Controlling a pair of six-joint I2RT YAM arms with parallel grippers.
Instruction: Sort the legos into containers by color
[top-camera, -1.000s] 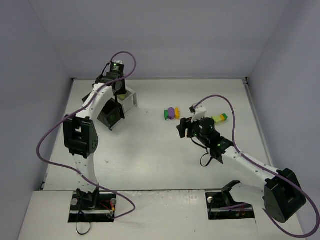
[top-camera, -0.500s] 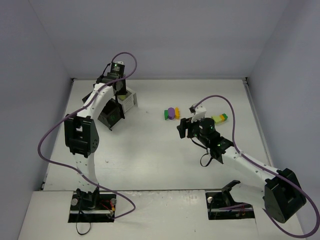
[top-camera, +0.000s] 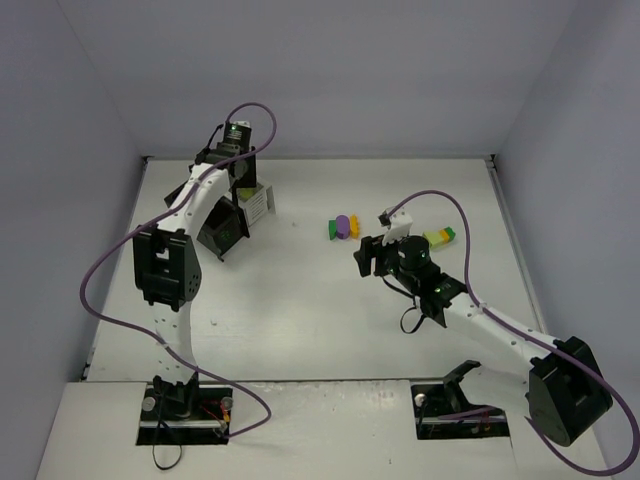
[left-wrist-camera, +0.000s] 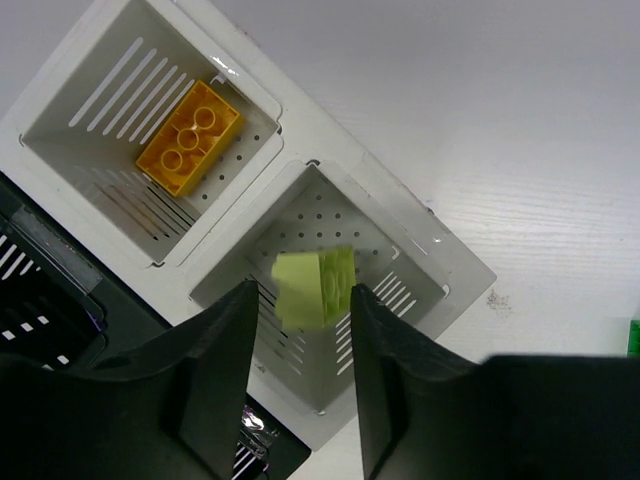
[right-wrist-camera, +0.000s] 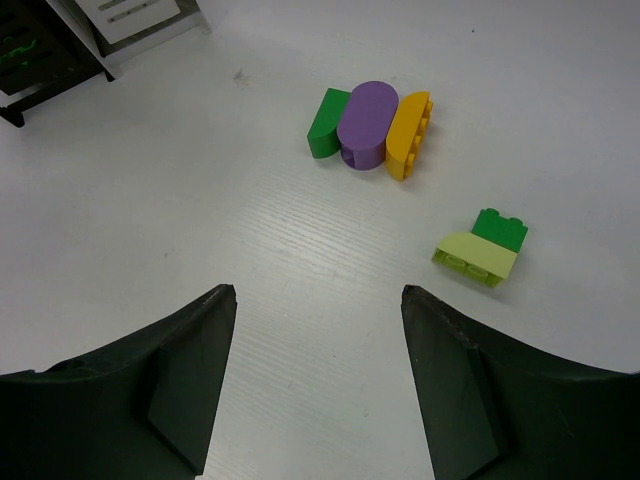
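Note:
My left gripper (left-wrist-camera: 302, 290) hangs over the containers (top-camera: 232, 215), above a white bin (left-wrist-camera: 400, 245). Its jaws stand slightly apart, and a blurred lime-green lego (left-wrist-camera: 315, 290) lies loose between and below the fingertips, inside that bin. The neighbouring white bin (left-wrist-camera: 100, 110) holds an orange-yellow lego (left-wrist-camera: 190, 137). My right gripper (right-wrist-camera: 318, 292) is open and empty above bare table. Beyond it lie a dark green (right-wrist-camera: 325, 123), a purple (right-wrist-camera: 366, 125) and an orange-yellow lego (right-wrist-camera: 409, 135) side by side. To their right a lime-green lego (right-wrist-camera: 476, 260) rests against a green one (right-wrist-camera: 501, 231).
Black bins (left-wrist-camera: 40, 290) adjoin the white ones on the near left. The bin cluster stands at the back left of the table (top-camera: 300, 320), close to the left wall. The right arm's purple cable (top-camera: 450, 205) loops over the lime-green and green pair.
My left gripper's jaws have parted and let go of the lime-green lego over the white bin. The right arm and the loose legos have not moved.

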